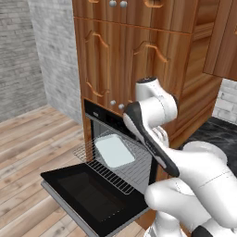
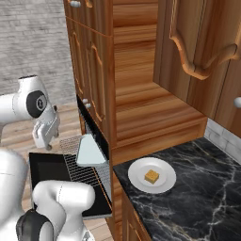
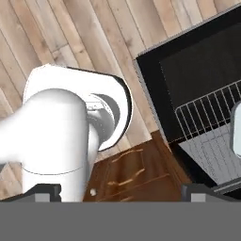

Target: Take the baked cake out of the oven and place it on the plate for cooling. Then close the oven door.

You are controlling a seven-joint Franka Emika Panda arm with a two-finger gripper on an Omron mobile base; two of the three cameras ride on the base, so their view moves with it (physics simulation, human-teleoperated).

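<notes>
Left base view: oven door [image 1: 88,196] is seen lying fully down, rack [image 1: 121,172] pulled out.
Right base view: cake [image 2: 151,176] is set on plate [image 2: 151,175]; pushing the rack in and door-closing are judged left.
Hand view: gripper [image 3: 120,192] is spread wide, empty.

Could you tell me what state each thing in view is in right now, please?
oven door: open, folded down flat.
wire rack: pulled out over the door, carrying a pale tray.
baked cake: out of the oven, resting on the plate.
plate: on the dark marble counter, holding the cake.
gripper: open, empty, above the open door.
</notes>
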